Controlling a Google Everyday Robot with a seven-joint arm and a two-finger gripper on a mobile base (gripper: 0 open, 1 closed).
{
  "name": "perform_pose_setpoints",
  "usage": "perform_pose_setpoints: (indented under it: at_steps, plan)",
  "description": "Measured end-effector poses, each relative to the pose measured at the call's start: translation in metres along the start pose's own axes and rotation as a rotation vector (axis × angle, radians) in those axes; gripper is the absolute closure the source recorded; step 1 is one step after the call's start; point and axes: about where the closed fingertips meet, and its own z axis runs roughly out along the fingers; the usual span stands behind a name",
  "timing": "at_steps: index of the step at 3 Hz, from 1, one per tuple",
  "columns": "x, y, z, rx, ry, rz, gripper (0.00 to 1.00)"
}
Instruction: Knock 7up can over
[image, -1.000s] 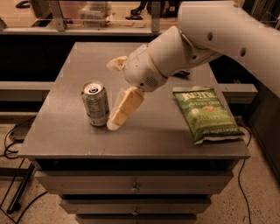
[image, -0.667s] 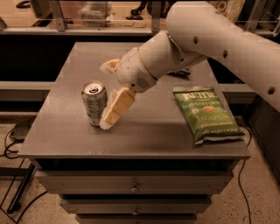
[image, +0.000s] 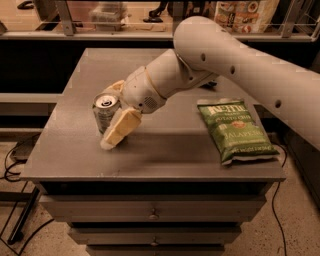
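Observation:
The 7up can (image: 104, 114), silvery-grey with a pull-tab top, stands upright on the left part of the grey table (image: 165, 145). My gripper (image: 109, 117) has come in from the right on the white arm (image: 240, 65) and is open. Its near cream finger (image: 120, 128) lies against the can's right front side. The far finger (image: 114, 87) shows just behind the can. The can sits in the gap between the two fingers.
A green chip bag (image: 234, 130) lies flat on the right part of the table. The table's front edge and drawers (image: 152, 216) are below. A counter with shelves (image: 100, 20) runs along the back. Cables (image: 12, 160) lie on the floor at left.
The arm has swung left. The near finger has moved from beside the can to against its right side, and the far finger now shows behind the can. The can still stands.

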Motion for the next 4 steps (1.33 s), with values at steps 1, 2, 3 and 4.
perform_pose_setpoints:
  at_steps: [1,2,3,4]
  plan:
    - [-0.003,0.002,0.008,-0.025,-0.022,0.0,0.41]
    - [-0.007,0.0,0.004,-0.016,0.01,-0.01,0.64]
    - [-0.003,-0.011,-0.021,0.02,0.128,-0.014,0.87]
    - [0.014,-0.026,-0.048,0.066,0.295,-0.014,1.0]
